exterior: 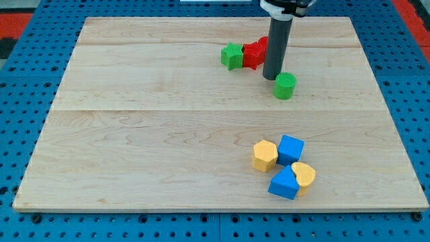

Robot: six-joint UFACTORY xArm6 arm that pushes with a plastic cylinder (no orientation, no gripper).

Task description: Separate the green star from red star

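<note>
A green star (232, 56) lies near the view's top, a little right of centre, on the wooden board (134, 134). A red star (252, 55) touches its right side. Another red block (264, 45) sits just behind the red star, partly hidden by the rod. My tip (271, 76) rests on the board just right of and below the red star, close to it. A green cylinder (285, 86) stands right beside my tip, at its lower right.
A cluster lies at the view's lower right: a yellow hexagon (265, 155), a blue cube (290, 148), a yellow heart-like block (304, 175) and a blue block (284, 183). Blue pegboard (27, 81) surrounds the board.
</note>
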